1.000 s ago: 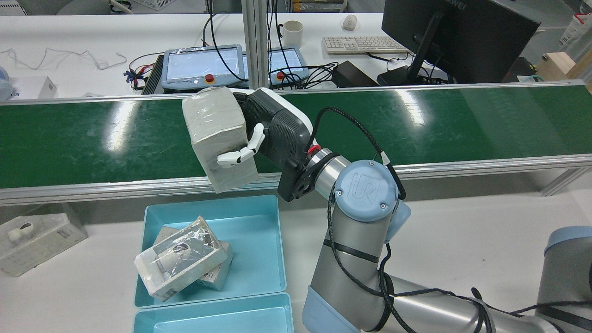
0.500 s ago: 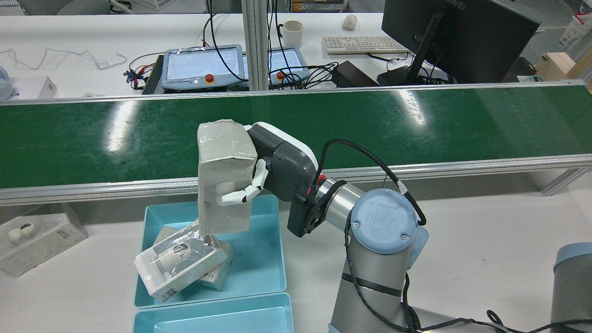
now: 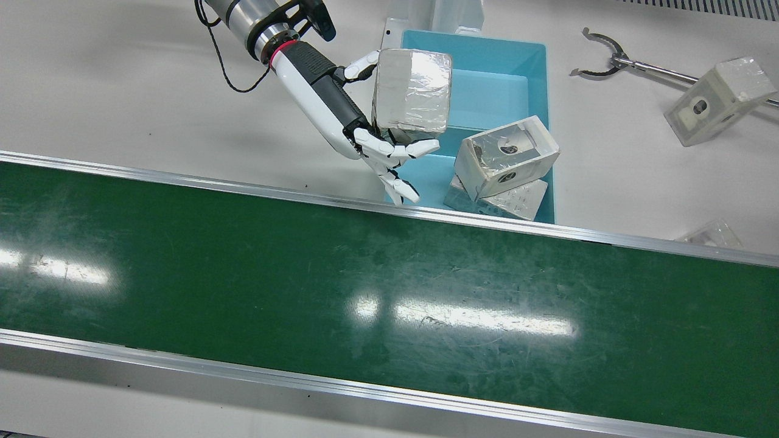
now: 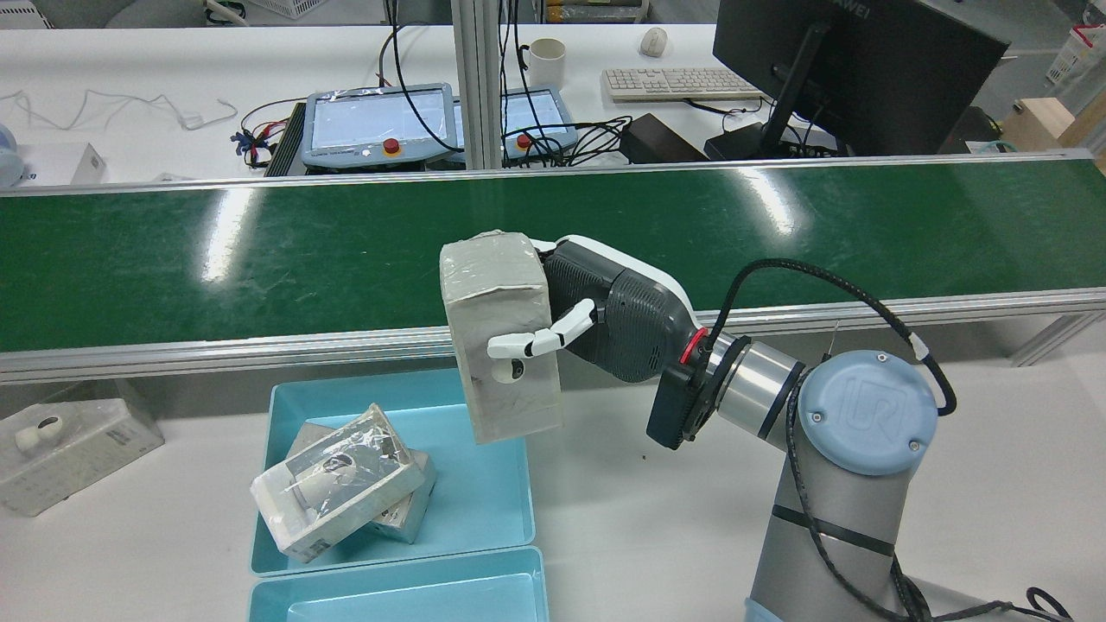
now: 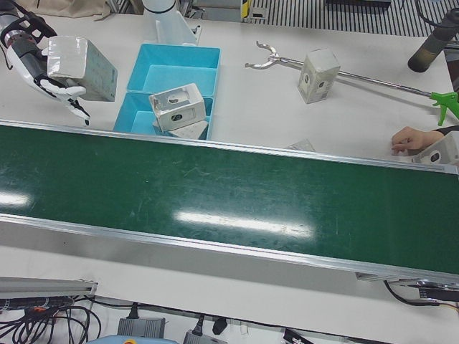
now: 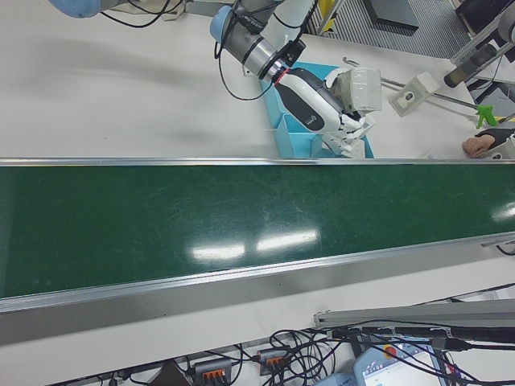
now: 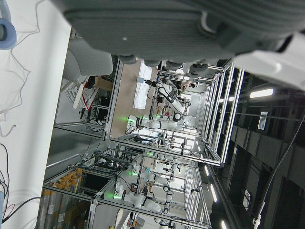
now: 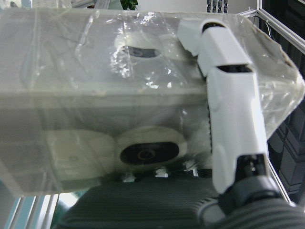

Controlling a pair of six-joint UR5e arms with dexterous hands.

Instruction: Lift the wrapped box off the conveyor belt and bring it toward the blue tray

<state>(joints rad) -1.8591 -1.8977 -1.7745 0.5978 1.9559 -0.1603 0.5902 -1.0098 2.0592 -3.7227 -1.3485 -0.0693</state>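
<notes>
Gripping the wrapped box (image 4: 501,337), the right hand (image 4: 618,311) is holding it in the air, white fingers (image 4: 540,341) curling across one face and more fingers (image 3: 389,149) spreading beneath it on the belt side. In the right hand view the box (image 8: 143,109) is filling nearly the whole frame, plastic wrap crinkling over it and one finger (image 8: 231,119) lying along its side. The box is hanging clear of the conveyor belt (image 3: 365,292), past the belt's near metal rail (image 4: 259,350) and over the right-hand edge of the blue tray (image 4: 479,492) as the rear view shows it. Open white tabletop is lying on the arm's side of the tray, with room there to swing.

Inside the tray, two other wrapped boxes (image 4: 341,484) are sitting stacked crookedly in the half farther from the hand, the upper one tilting on the lower; the half nearer the hand is showing bare blue floor. A second blue tray (image 4: 397,592) is butting against the first, on the side away from the belt. Out on the table another wrapped box (image 3: 715,100) is resting beside a long reacher tool (image 3: 614,61), well apart from the hand. The left hand's camera is showing dark casing and the room beyond, and that hand is staying still, open and empty.
</notes>
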